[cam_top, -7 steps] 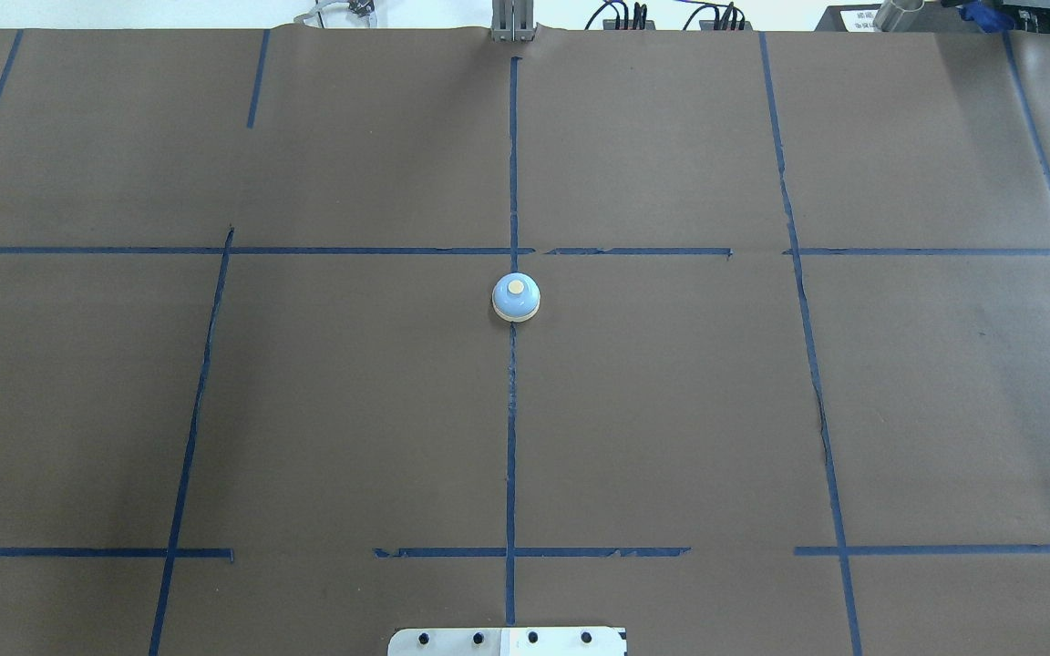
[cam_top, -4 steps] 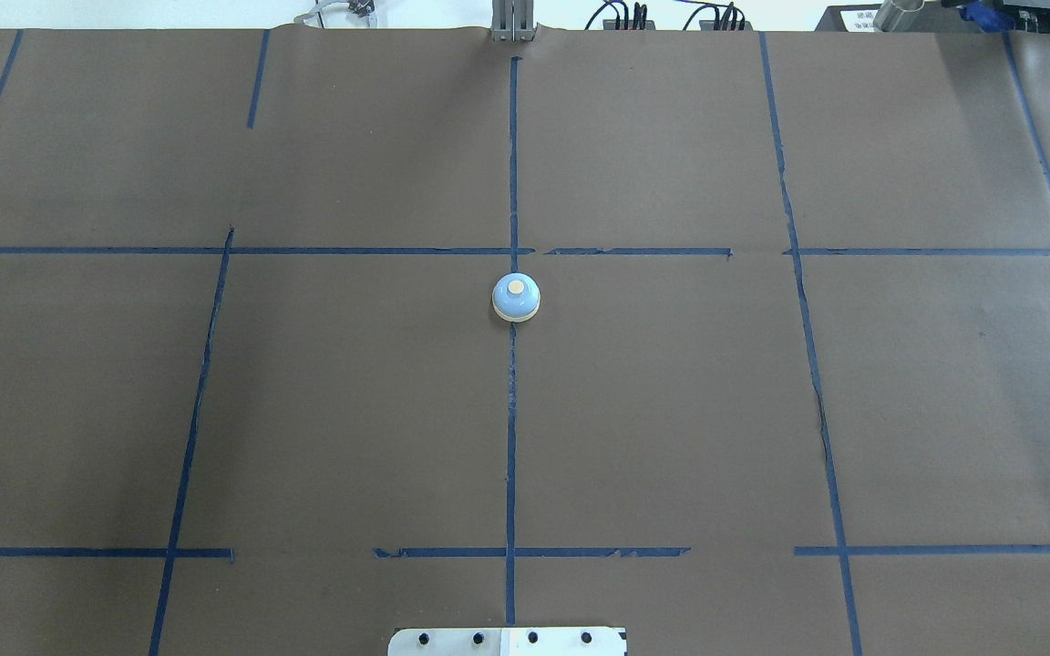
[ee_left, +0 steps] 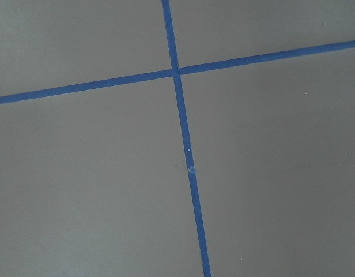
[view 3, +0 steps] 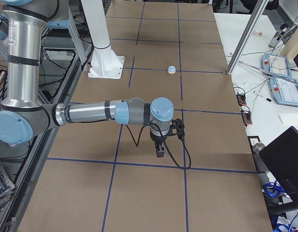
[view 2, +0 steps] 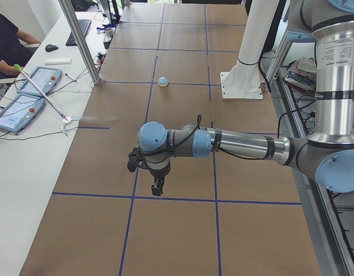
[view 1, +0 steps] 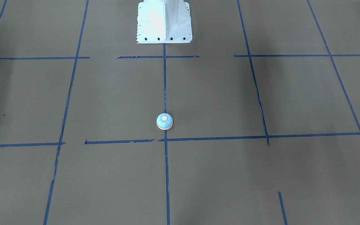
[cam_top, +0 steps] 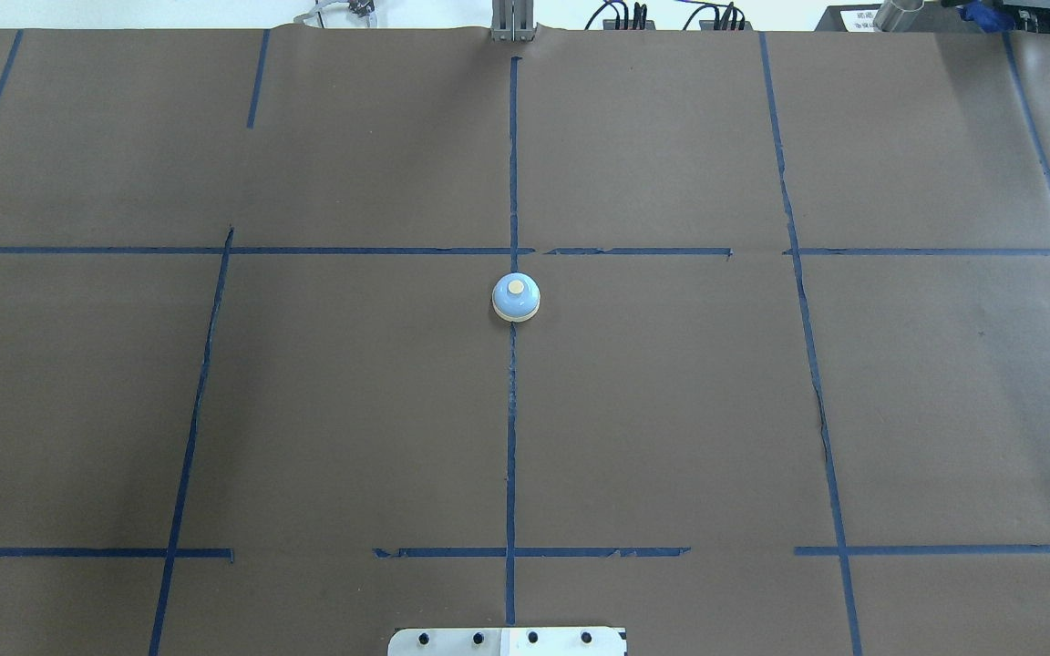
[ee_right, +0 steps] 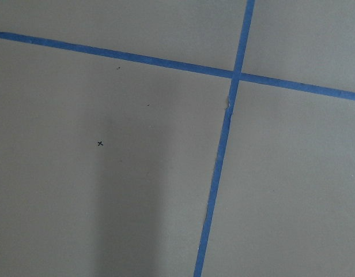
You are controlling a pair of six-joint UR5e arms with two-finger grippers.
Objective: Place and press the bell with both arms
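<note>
The bell (cam_top: 516,298) is a small light-blue dome with a cream base and button. It stands alone on the centre tape line of the brown table, and also shows in the front view (view 1: 164,121) and both side views (view 2: 162,81) (view 3: 171,69). No arm shows in the overhead or front views. My left gripper (view 2: 157,187) shows only in the left side view, hanging above the table far from the bell. My right gripper (view 3: 160,151) shows only in the right side view, likewise far from it. I cannot tell whether either is open or shut. Both wrist views show only paper and tape.
The white pedestal base (view 1: 164,22) stands at the robot's side of the table. Blue tape lines (cam_top: 511,437) cross the brown paper. An aluminium post (view 2: 79,40), tablets (view 2: 27,92) and a seated operator (view 2: 4,46) are along the far side.
</note>
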